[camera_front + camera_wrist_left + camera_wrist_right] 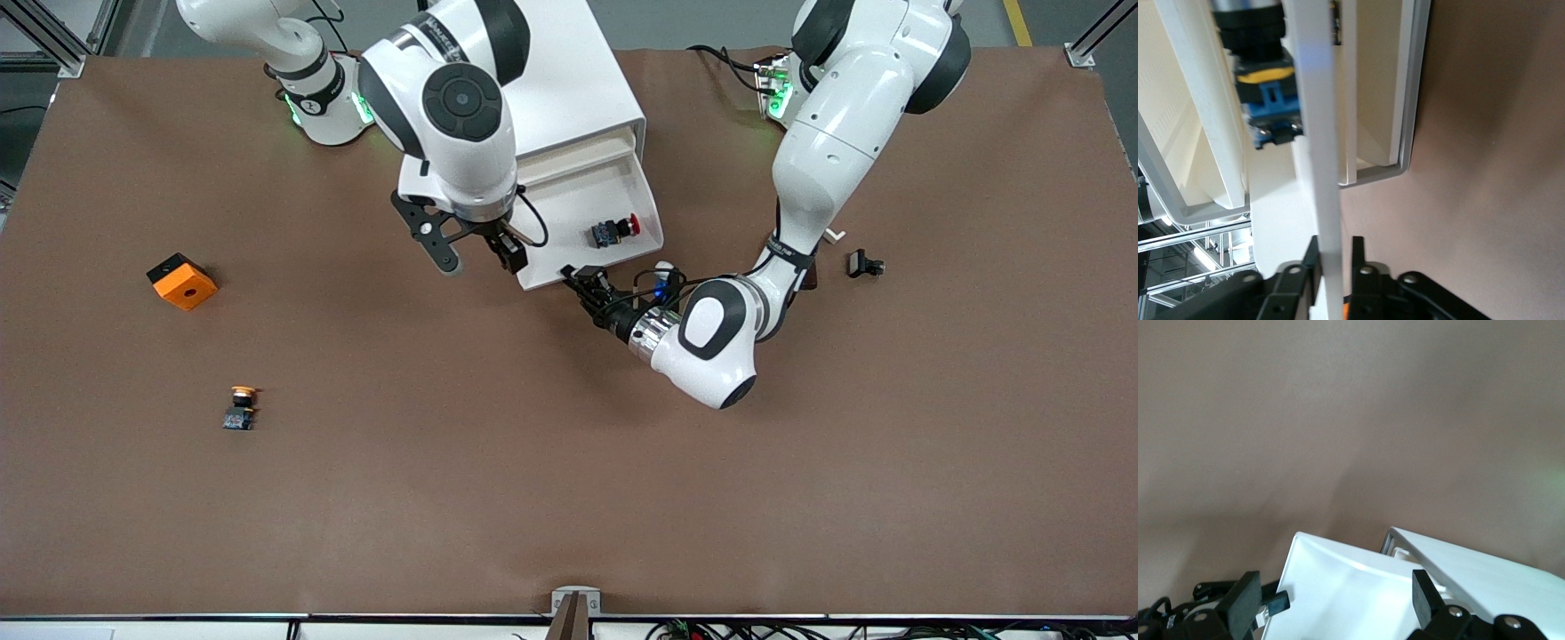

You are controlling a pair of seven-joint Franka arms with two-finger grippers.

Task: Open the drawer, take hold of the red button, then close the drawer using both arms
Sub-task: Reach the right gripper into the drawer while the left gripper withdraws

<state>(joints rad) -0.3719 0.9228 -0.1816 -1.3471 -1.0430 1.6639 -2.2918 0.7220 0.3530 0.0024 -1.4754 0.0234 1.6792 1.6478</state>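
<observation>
Drawer open, left gripper (576,278) at its front edge; picking the button comes next.

The left gripper's fingers (1313,257) sit close on either side of the drawer (569,200) front lip, whether gripping or letting go I cannot tell. The right gripper (476,253) hangs wide open and empty over the drawer's corner toward the right arm's end. The button (613,231) lies inside the drawer near its front edge, close by both grippers; the open gripper must descend over it.
</observation>
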